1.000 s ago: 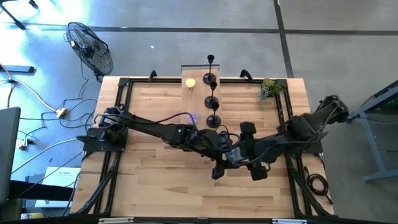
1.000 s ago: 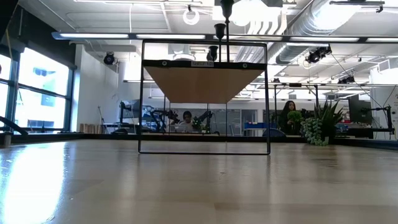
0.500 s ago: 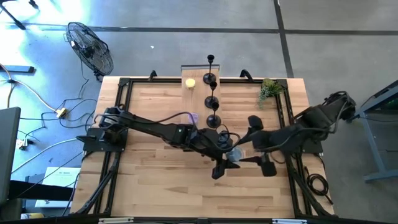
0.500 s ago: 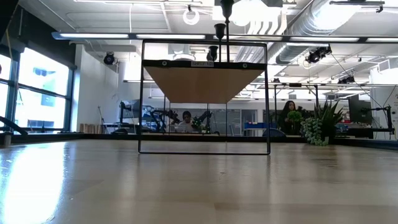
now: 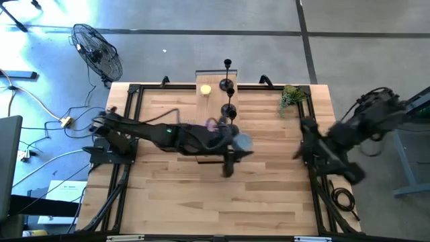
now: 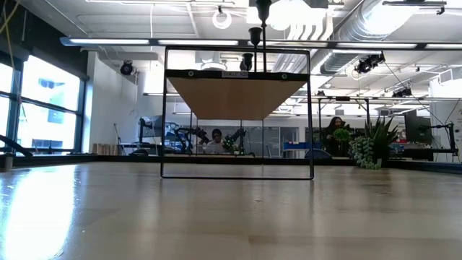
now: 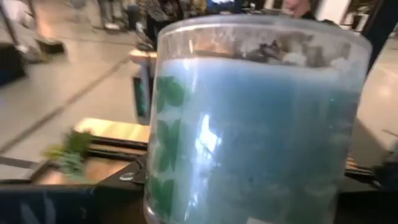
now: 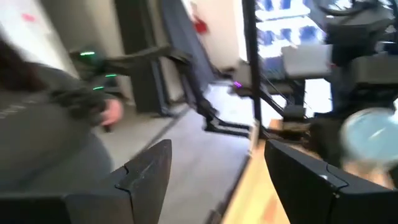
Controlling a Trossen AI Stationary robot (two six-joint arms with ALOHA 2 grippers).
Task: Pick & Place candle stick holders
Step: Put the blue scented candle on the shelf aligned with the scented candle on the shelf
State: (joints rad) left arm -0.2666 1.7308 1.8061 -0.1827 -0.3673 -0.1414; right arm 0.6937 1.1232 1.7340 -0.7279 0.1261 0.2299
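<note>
Left pincer point(image 5: 236, 143) pinching a blue jar candle point(image 7: 249, 118), just beside the candle stick holders point(image 5: 229, 111)

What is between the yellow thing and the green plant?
A black candle stick holder stands between the yellow thing and the green plant, nearer the yellow thing. The high view shows it.

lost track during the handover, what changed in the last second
The right gripper, fingers open and empty, has pulled away from the table's middle to the right edge. The left gripper has carried the pale blue glass jar candle toward the far side, near the row of black candle stick holders. The holders, the yellow candle and the green plant sprig stayed put.
</note>
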